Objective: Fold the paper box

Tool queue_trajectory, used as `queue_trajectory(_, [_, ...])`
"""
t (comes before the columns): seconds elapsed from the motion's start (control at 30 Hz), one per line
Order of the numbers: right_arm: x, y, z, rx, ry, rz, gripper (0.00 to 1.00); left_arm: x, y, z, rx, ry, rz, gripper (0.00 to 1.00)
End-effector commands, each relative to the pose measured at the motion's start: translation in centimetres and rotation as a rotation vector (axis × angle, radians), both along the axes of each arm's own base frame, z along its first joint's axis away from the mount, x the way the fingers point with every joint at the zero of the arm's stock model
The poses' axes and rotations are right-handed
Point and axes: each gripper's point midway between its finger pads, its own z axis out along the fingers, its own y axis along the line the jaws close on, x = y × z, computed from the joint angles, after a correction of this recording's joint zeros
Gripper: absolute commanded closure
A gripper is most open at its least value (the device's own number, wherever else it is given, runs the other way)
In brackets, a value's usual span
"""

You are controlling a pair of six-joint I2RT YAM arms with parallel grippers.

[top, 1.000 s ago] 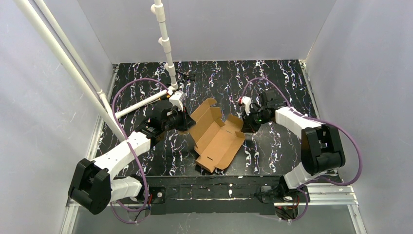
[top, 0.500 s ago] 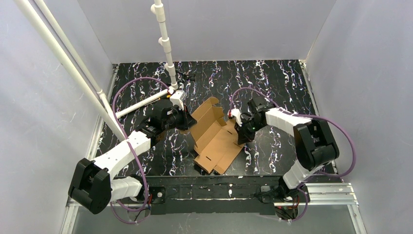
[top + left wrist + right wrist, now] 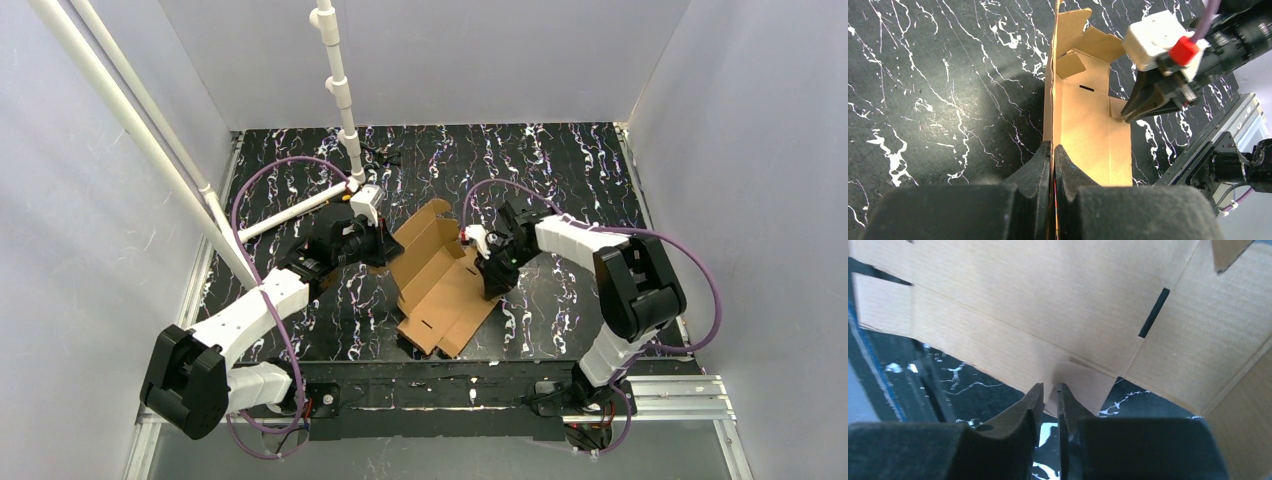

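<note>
The paper box (image 3: 445, 290) is a brown cardboard die-cut lying partly folded in the middle of the black marbled table, its left wall raised. My left gripper (image 3: 385, 243) is shut on that upright left wall (image 3: 1050, 100), the fingers (image 3: 1053, 147) pinching the thin edge. My right gripper (image 3: 490, 283) sits at the box's right side, pointing down at it. In the right wrist view its jaws (image 3: 1049, 387) stand a narrow gap apart, with the corner of a small side tab (image 3: 1075, 387) reaching in between the tips. The slotted base panel (image 3: 1048, 305) fills the view above.
A white pipe frame (image 3: 340, 90) runs down to the table just behind the left gripper, with a slanted pipe (image 3: 130, 120) at far left. Grey walls close in three sides. A metal rail (image 3: 650, 400) marks the near edge. Purple cables (image 3: 270, 180) loop over both arms.
The right gripper has swung left from beside the box to its right tab, and its jaws have parted slightly. The box has shifted a little. The left gripper has kept its hold.
</note>
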Motion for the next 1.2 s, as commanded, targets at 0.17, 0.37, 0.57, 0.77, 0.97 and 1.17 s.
queue_trajectory(0.17, [4.2, -0.7, 12.1, 0.39, -0.176, -0.075, 0.42, 0.8, -0.8, 6.2, 0.033, -0.248, -0.142, 1.0])
queue_trajectory(0.37, [12.4, -3.1, 11.2, 0.302, -0.265, -0.342, 0.09, 1.3, -1.4, 8.5, 0.068, -0.343, -0.221, 1.0])
queue_trajectory(0.57, [13.7, -2.3, 9.3, 0.351, -0.231, -0.4, 0.09, 1.9, -1.3, 9.3, 0.135, -0.407, -0.264, 1.0])
queue_trajectory(0.77, [16.5, -1.9, 9.7, 0.425, -0.431, -0.436, 0.09, 2.3, -1.7, 9.5, 0.155, -0.42, -0.302, 1.0])
queue_trajectory(0.97, [16.6, -0.4, 7.9, 0.464, -0.411, -0.359, 0.23, 2.3, -2.3, 10.3, 0.132, -0.42, -0.321, 1.0])
queue_trajectory(1.17, [16.5, 0.1, 8.0, 0.459, -0.434, -0.319, 0.47, 2.3, -2.4, 10.7, 0.13, -0.401, -0.326, 1.0])
